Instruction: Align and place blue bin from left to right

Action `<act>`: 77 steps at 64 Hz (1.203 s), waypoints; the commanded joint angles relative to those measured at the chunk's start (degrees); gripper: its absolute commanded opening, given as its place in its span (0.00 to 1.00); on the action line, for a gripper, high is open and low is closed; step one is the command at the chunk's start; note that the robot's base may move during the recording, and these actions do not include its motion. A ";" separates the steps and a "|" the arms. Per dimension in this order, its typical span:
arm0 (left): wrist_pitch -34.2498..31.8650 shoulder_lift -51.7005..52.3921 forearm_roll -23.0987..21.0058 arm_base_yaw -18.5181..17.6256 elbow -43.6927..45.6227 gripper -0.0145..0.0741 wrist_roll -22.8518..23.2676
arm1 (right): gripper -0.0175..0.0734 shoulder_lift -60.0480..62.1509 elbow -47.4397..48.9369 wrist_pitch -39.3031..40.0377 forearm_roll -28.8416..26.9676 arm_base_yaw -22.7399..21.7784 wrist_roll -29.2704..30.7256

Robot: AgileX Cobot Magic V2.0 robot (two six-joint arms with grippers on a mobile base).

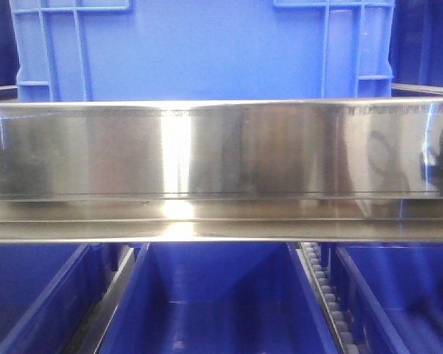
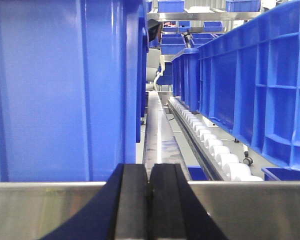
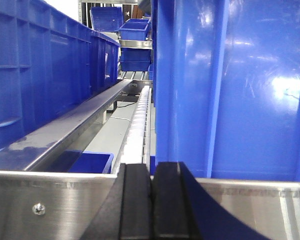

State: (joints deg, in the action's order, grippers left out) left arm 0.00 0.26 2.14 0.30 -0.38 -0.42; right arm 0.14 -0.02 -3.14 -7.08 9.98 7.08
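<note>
**Front view.** A blue bin (image 1: 199,51) stands on the upper level, roughly mid-frame. It is behind and above a polished steel front rail (image 1: 221,155) that spans the full width. Under the rail we see lower bins (image 1: 214,302) and, between two of them, a roller track (image 1: 326,291). Neither pincer appears here.

**Left wrist view.** Only here do we see the left pincer (image 2: 150,205). It lies at the bottom edge in front of the steel rail, its two black pads pressed together with nothing between them. A tall blue wall (image 2: 55,90) fills the left half, just behind the rail. We cannot tell whether it belongs to the bin seen from the front. To its right a steel guide strip (image 2: 157,130) and a line of white rollers (image 2: 210,145) recede into depth. Beyond them stands a neighbouring row of bins (image 2: 255,80).

**Right wrist view.** The right pincer (image 3: 151,205) is likewise at the bottom edge, pads together and holding nothing. Here the layout is mirrored: a close blue bin side (image 3: 240,85) occupies the right half, just behind the rail. A roller lane (image 3: 140,120) and an angled steel guide (image 3: 75,130) lie to its left. Further left stands a second row of bins (image 3: 40,75). This view shows a screw (image 3: 38,208) in the rail and small stacked bins (image 3: 135,30) far behind.
</note>
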 commanded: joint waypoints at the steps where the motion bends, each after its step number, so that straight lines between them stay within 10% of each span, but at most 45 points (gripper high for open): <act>1: -1.08 -0.26 -0.37 -0.02 0.38 0.04 0.06 | 0.02 -0.14 0.02 0.94 0.31 -0.29 0.12; 77: -6.80 -0.26 -5.94 -0.02 4.88 0.04 0.42 | 0.02 -0.14 2.77 4.64 -1.76 -0.18 -1.43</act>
State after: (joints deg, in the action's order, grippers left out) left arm -6.55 0.26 -3.60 0.30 1.08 0.00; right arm 0.14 0.22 2.88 -7.36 9.98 6.56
